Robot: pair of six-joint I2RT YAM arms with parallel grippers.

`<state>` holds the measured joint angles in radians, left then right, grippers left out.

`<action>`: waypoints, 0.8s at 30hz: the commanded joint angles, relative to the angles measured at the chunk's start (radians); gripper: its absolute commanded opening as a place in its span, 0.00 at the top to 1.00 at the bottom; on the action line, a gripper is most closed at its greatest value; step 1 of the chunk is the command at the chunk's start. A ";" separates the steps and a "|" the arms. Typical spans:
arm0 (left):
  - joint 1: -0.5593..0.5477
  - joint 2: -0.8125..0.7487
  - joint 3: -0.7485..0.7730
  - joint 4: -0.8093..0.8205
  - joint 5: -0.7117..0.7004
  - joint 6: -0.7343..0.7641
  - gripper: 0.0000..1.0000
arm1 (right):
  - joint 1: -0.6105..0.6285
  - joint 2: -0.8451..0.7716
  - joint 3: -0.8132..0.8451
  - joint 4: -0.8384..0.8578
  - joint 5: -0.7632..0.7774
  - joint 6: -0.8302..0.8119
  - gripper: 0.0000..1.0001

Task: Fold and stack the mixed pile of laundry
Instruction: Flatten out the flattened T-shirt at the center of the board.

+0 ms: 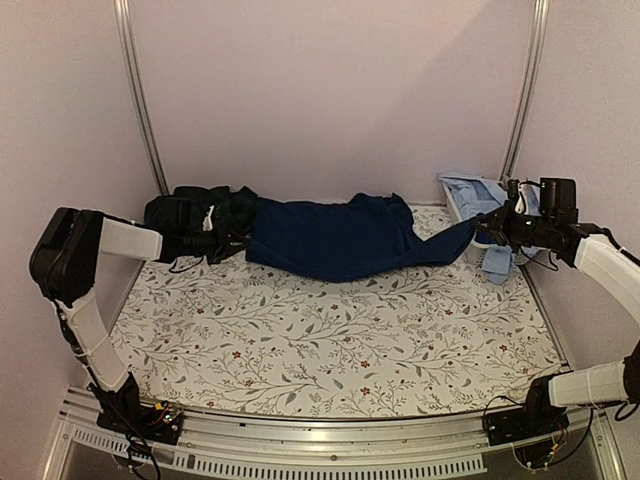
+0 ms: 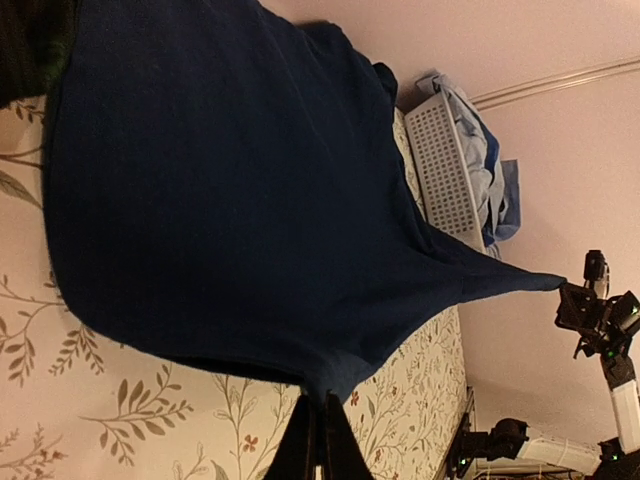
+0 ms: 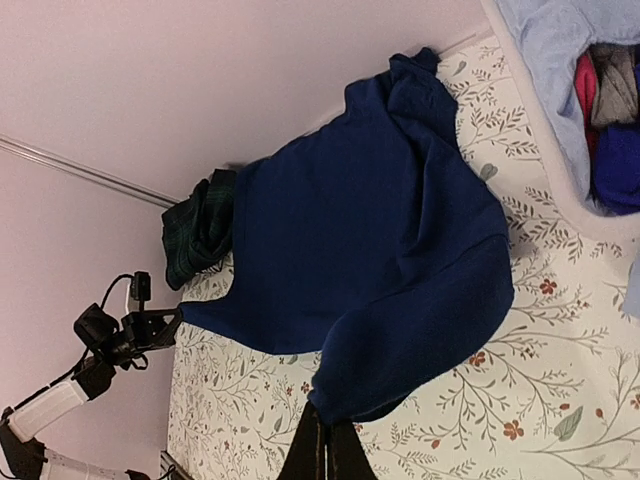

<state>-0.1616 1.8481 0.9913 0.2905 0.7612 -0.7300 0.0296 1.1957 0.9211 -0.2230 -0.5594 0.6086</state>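
Far back on the sheet (image 1: 330,340), left claw (image 1: 240,240) and right claw (image 1: 480,228) pinch opposite edges of the navy T-shirt (image 1: 340,238).

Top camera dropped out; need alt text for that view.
A navy T-shirt lies stretched across the floral sheet's far side, ends pinched in the shut jaws of the left arm and right arm. Dark green plaid cloth sits far left, light blue shirts far right.

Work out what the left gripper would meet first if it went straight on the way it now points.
The navy T-shirt: the left gripper is shut on its near edge, and the cloth spreads straight ahead of it. What lies beyond the shirt on that line is hidden.
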 commanded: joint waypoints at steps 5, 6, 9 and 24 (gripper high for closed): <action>-0.059 -0.224 -0.182 -0.374 -0.130 0.098 1.00 | 0.019 -0.240 -0.164 -0.384 0.004 0.046 1.00; -0.058 -0.243 -0.206 -0.399 -0.145 0.100 1.00 | 0.021 -0.275 -0.195 -0.413 -0.003 0.061 1.00; -0.062 -0.299 -0.283 -0.449 -0.161 0.092 1.00 | 0.033 -0.350 -0.270 -0.499 -0.023 0.101 1.00; -0.077 -0.476 -0.491 -0.691 -0.251 -0.001 1.00 | 0.119 -0.594 -0.425 -0.880 -0.154 0.205 1.00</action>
<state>-0.2279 1.3987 0.5182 -0.3134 0.5323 -0.6876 0.1295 0.6506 0.5274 -0.9657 -0.6403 0.7738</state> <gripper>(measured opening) 0.005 0.007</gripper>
